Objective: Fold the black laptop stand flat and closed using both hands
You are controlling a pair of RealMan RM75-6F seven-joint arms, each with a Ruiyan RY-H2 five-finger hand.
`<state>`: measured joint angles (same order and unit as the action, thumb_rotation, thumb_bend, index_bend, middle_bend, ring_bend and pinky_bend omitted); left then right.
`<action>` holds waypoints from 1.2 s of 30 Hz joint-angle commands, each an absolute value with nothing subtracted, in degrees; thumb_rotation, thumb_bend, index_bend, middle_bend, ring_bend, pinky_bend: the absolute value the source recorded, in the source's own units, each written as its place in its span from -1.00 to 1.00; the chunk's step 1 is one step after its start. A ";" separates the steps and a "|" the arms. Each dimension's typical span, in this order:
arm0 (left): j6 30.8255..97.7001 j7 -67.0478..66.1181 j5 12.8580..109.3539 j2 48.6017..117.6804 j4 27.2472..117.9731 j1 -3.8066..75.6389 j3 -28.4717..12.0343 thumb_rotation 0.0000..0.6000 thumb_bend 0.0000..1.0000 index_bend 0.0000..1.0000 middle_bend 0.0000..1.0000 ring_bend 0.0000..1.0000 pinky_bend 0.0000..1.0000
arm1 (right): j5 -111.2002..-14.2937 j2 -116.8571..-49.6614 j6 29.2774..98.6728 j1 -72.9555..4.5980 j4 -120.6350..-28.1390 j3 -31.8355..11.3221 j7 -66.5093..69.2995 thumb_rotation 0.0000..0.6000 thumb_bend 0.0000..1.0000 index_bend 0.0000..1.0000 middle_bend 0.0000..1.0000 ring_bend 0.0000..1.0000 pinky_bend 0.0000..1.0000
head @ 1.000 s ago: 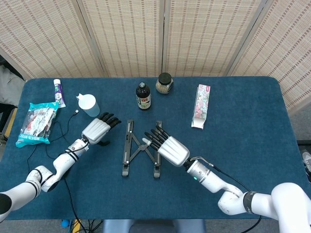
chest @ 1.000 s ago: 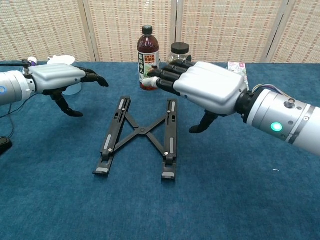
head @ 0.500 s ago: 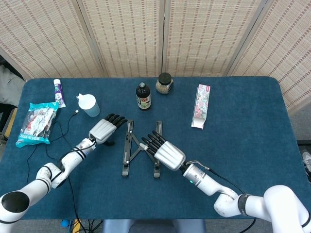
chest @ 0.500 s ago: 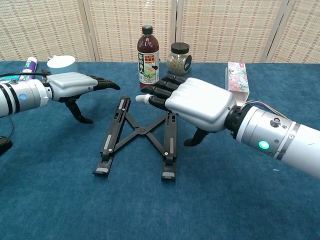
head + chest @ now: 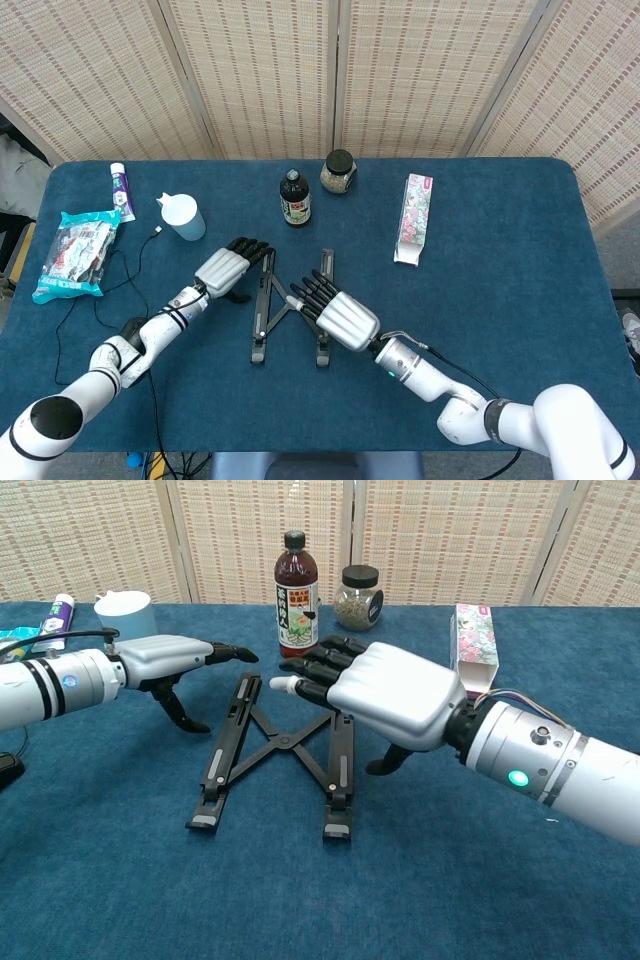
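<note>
The black laptop stand (image 5: 290, 305) (image 5: 283, 752) lies spread on the blue table, two long rails joined by a crossed brace. My left hand (image 5: 232, 270) (image 5: 178, 660) hovers just left of the left rail's far end, fingers stretched out flat toward it, thumb down, holding nothing. My right hand (image 5: 332, 312) (image 5: 385, 693) floats over the right rail, fingers extended toward the stand's middle, thumb hanging beside the rail. I cannot tell whether either hand touches the stand.
A dark bottle (image 5: 294, 198) and a lidded jar (image 5: 339, 171) stand behind the stand. A floral box (image 5: 415, 217) lies to the right. At the left are a pale cup (image 5: 183, 215), a tube (image 5: 121, 190), a snack bag (image 5: 76, 253) and a black cable (image 5: 120, 272).
My left hand has moved right, close to the stand's left rail. My right hand has shifted left and lower over the right rail. The stand has not moved.
</note>
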<state>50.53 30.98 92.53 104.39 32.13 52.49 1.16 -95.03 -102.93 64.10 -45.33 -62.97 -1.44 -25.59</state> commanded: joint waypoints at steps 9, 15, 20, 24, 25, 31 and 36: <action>50.92 33.01 92.53 106.03 29.46 52.85 1.78 1.00 -0.66 -0.98 -0.93 -1.00 -0.94 | -95.72 -105.03 63.60 -45.99 -59.43 -1.80 -25.66 1.00 -1.00 -1.00 -1.00 -1.00 -1.00; 51.01 33.41 92.45 106.39 28.87 52.75 2.05 1.00 -0.66 -0.98 -0.93 -1.00 -0.94 | -96.30 -107.79 63.18 -46.76 -55.83 -1.76 -25.02 1.00 -1.00 -1.00 -1.00 -1.00 -1.00; 51.02 33.72 92.37 106.74 28.45 52.60 2.27 1.00 -0.66 -0.98 -0.93 -1.00 -0.94 | -96.71 -109.82 63.50 -47.26 -52.81 -1.90 -23.97 1.00 -1.00 -1.00 -1.00 -1.00 -1.00; 51.06 33.96 92.30 106.88 28.12 52.55 2.38 1.00 -0.66 -0.98 -0.93 -1.00 -0.94 | -97.13 -111.04 63.74 -47.64 -50.73 -1.81 -23.56 1.00 -1.00 -1.00 -1.00 -1.00 -1.00; 51.10 33.96 92.27 106.91 28.04 52.53 2.38 1.00 -0.66 -0.98 -0.93 -1.00 -0.94 | -97.21 -111.25 63.77 -47.68 -50.36 -1.75 -23.48 1.00 -1.00 -1.00 -1.00 -1.00 -1.00; 51.02 34.14 92.25 106.95 27.73 52.46 2.60 1.00 -0.66 -0.98 -0.93 -1.00 -0.94 | -97.57 -112.37 64.23 -47.88 -48.44 -1.56 -22.81 1.00 -1.00 -1.00 -1.00 -1.00 -1.00; 51.09 34.26 92.18 107.05 27.73 52.39 2.66 1.00 -0.66 -0.98 -0.93 -1.00 -0.94 | -97.70 -112.82 64.63 -48.03 -47.50 -1.60 -22.55 1.00 -1.00 -1.00 -1.00 -1.00 -1.00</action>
<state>51.10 34.26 92.17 107.04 27.73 52.39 2.65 -97.66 -112.74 64.55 -47.99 -47.61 -1.59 -22.57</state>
